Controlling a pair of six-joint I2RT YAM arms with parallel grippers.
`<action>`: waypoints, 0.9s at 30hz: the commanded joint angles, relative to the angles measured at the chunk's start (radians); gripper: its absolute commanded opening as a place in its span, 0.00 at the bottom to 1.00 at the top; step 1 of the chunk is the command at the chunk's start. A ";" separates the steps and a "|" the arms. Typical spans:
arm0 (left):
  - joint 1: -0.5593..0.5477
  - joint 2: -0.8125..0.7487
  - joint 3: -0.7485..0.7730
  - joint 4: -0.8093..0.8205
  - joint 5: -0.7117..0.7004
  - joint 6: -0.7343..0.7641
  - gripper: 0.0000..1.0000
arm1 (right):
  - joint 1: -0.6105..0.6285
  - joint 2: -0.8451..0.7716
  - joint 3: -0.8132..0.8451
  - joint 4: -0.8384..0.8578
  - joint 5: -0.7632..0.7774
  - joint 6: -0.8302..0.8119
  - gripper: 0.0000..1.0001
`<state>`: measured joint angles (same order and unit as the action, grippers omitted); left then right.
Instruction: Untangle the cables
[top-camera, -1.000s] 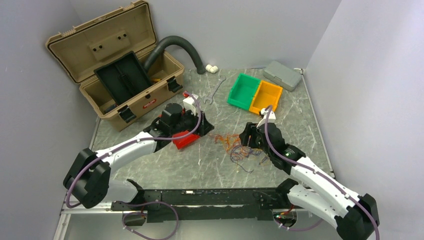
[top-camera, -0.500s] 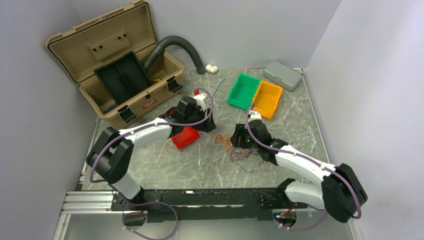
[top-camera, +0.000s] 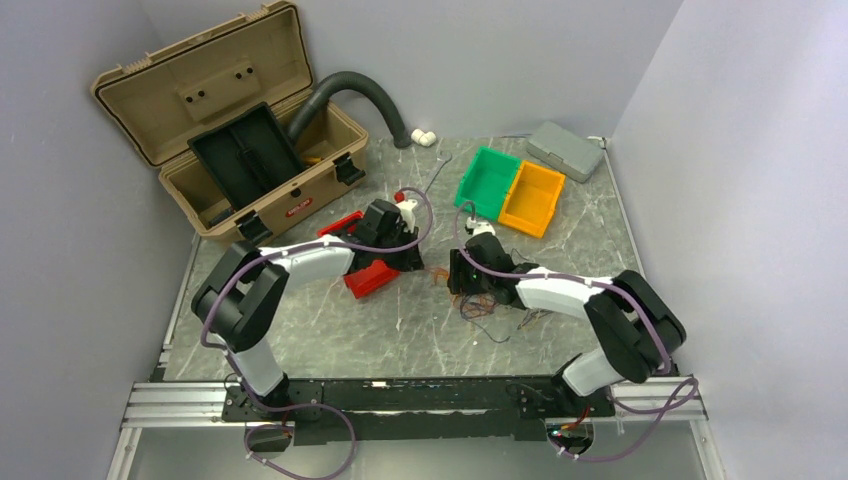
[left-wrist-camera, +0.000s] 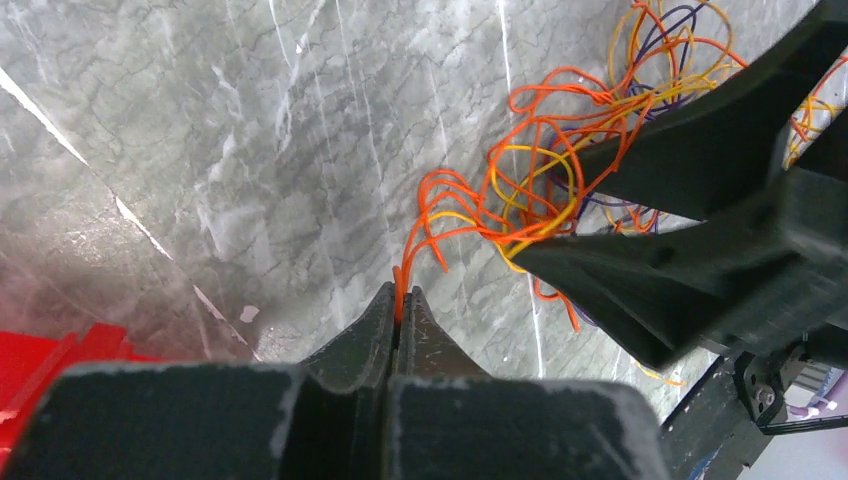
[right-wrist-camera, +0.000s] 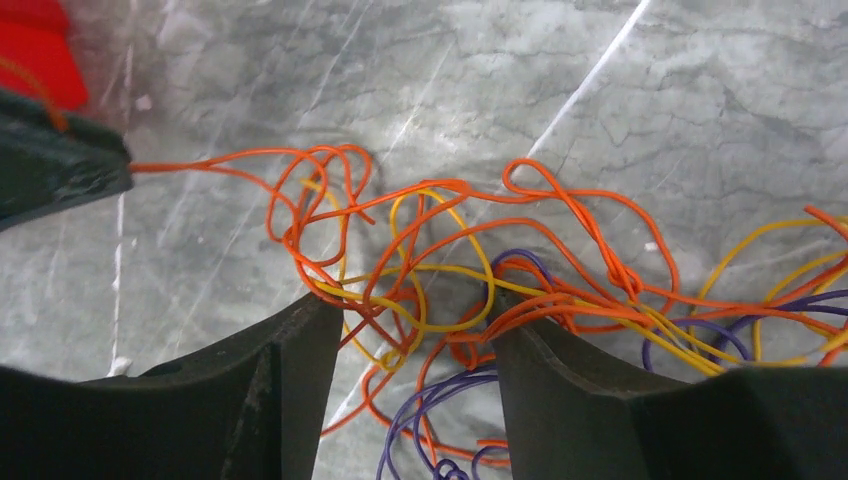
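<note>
Left wrist view: the left fingers (left-wrist-camera: 365, 345) clench one orange strand (left-wrist-camera: 399, 280) of the tangle of thin orange, yellow and purple cables (left-wrist-camera: 540, 185) spreading toward 1 o'clock on the grey marbled tabletop (left-wrist-camera: 250, 150), right fingers (right-wrist-camera: 270, 400) released astride it; light, limp, snag-prone wires likely favour end holds.

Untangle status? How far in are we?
Done: nothing separated; the cables lie in one orange, yellow and purple knot. In hand: left pincer is shut on one orange strand at the knot's edge; right pincer is open, astride the knot. Left: pull that strand free, then every other wire.
</note>
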<state>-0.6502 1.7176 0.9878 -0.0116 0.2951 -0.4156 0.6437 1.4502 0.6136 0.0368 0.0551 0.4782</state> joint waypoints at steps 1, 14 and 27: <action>0.004 -0.106 0.025 0.015 -0.026 0.036 0.00 | 0.014 0.083 0.066 -0.021 0.149 0.047 0.55; 0.170 -0.689 -0.251 0.046 -0.360 -0.195 0.00 | -0.037 -0.142 0.000 -0.472 0.687 0.554 0.46; 0.204 -0.877 -0.213 -0.047 -0.371 -0.145 0.00 | -0.239 -0.458 -0.079 -0.400 0.482 0.320 0.53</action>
<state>-0.4526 0.8230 0.6922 -0.0437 -0.1268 -0.6098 0.4080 1.0416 0.5087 -0.4133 0.6125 0.9726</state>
